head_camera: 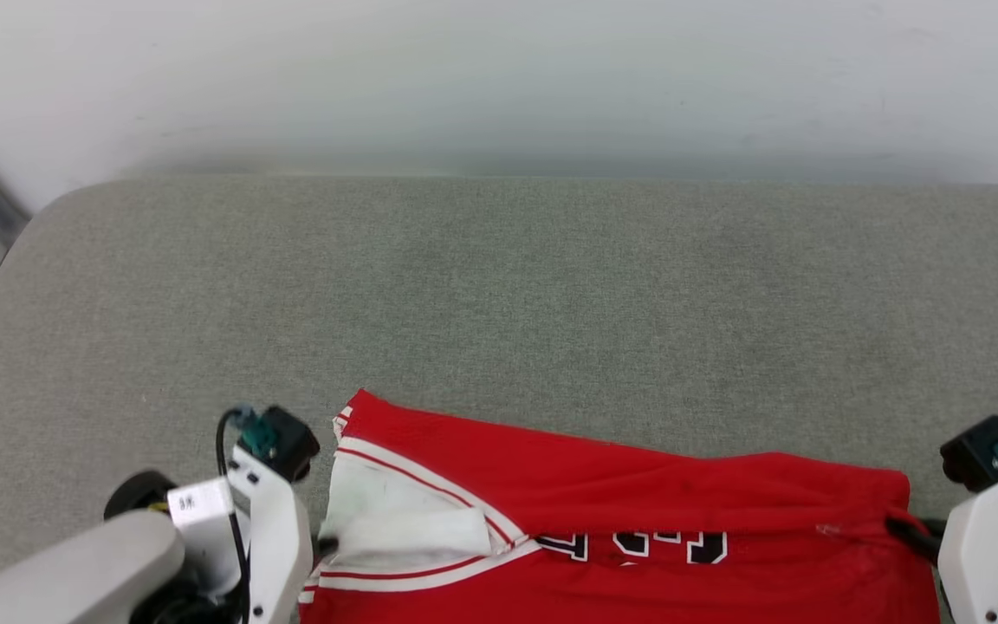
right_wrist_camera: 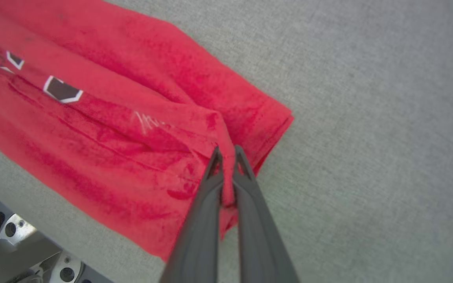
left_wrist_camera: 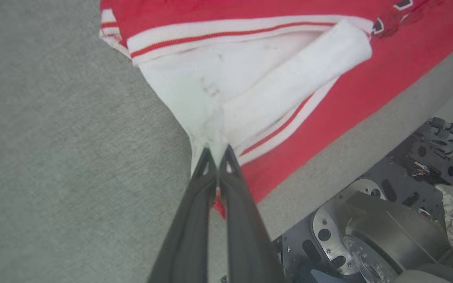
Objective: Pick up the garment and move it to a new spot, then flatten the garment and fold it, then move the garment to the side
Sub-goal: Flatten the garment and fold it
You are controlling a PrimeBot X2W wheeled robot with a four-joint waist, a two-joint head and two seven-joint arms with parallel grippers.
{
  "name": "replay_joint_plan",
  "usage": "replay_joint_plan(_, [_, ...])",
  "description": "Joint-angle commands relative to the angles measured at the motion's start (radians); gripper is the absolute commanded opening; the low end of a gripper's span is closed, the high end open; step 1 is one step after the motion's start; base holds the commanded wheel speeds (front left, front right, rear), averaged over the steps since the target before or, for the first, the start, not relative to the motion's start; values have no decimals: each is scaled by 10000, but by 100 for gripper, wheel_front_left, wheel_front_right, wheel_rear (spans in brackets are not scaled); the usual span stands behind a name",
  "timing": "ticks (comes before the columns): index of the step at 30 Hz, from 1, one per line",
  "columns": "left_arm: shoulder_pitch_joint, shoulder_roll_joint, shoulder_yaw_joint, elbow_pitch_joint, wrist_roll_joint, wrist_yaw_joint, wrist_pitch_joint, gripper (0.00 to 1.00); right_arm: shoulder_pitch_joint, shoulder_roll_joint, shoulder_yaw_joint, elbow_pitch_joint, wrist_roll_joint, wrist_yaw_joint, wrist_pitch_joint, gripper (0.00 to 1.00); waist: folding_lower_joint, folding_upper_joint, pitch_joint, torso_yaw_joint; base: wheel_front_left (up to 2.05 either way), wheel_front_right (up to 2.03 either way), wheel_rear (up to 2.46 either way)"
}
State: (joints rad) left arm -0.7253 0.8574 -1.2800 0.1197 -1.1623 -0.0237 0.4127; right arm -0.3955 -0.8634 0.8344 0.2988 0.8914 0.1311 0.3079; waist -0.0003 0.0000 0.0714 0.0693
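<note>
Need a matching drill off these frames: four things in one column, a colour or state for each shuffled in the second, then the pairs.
Column 1
1 left pincer
2 right pincer
3 print
4 mat

Column 2
A grey
B shut on red cloth at the jersey end
C black, white-edged
D shut on the white sleeve

Pairs: 1-D, 2-B, 3-C, 4-A
</note>
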Motion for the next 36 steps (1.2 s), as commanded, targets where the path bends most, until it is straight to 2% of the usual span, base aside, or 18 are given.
replay_joint_plan(1, [323, -5, 10, -35, -36, 96, -55, 0, 324, 73, -97, -32, 64, -6, -78, 0, 3, 0, 19, -11, 0, 0, 0])
replay_joint_plan(8, [1359, -240, 4, 402, -122, 144, -385, 0, 1239, 307, -375, 99, -341, -6, -62, 0, 3, 0, 212, -58, 0, 0, 0])
replay_joint_plan(9, [1430, -304, 9, 497, -55, 137, -472, 3, 1298, 385, -442, 138, -358, -6, -64, 0, 3, 0, 225, -72, 0, 0, 0])
replay_joint_plan(10, [1481, -372, 5, 571, 56, 163, -618, 69, 1317, 431, -515, 188, -449, -6, -89, 24, 3, 0, 224, -84, 0, 0, 0])
replay_joint_plan(11, [1548, -440, 51, 628, 46, 234, -797, 100, 1314, 490, -640, 240, -530, -7, -138, 91, 3, 0, 214, -98, 0, 0, 0])
replay_joint_plan(12, [1615, -477, 92, 651, 88, 264, -983, 100, 1304, 577, -765, 232, -557, -7, -203, 100, 3, 0, 188, -123, 0, 0, 0])
replay_joint_plan(16, [1642, -486, 185, 560, 650, 495, -1868, 100, 1521, 522, -1339, -124, -503, -6, -465, 100, 3, 0, -38, -78, 0, 0, 0])
replay_joint_plan(19, [1704, -502, 450, 465, 1148, 1027, -2913, 100, 1735, 346, -2063, -475, -669, -7, -865, 100, 3, 0, -202, -60, 0, 0, 0])
replay_joint_plan(23, [1926, -601, 1074, 282, 1601, 1979, -4714, 100, 2161, 362, -3419, -864, -650, -9, -1346, 100, 3, 0, -323, -69, 0, 0, 0])
replay_joint_plan(27, [2321, -776, 1641, 332, 1894, 2836, -6287, 100, 2667, 654, -4790, -812, -768, -7, -1660, 100, 3, 0, -302, -65, 0, 0, 0])
replay_joint_plan(31, [2723, -1093, 2524, 400, 2297, 3583, -6747, 100, 3185, 1236, -5843, -579, -358, -6, -1525, 100, 3, 0, -185, -5, 0, 0, 0])
replay_joint_plan(34, [3126, -1524, 3701, 132, 3165, 4077, -6788, 100, 3551, 1596, -6214, -416, -65, -6, -1208, 100, 3, 0, -70, 83, 0, 0, 0])
replay_joint_plan(36, [3604, -1788, 4457, 6, 3888, 4241, -6787, 100, 3732, 1833, -6317, -329, 233, -6, -899, 100, 3, 0, 10, 136, 0, 0, 0])
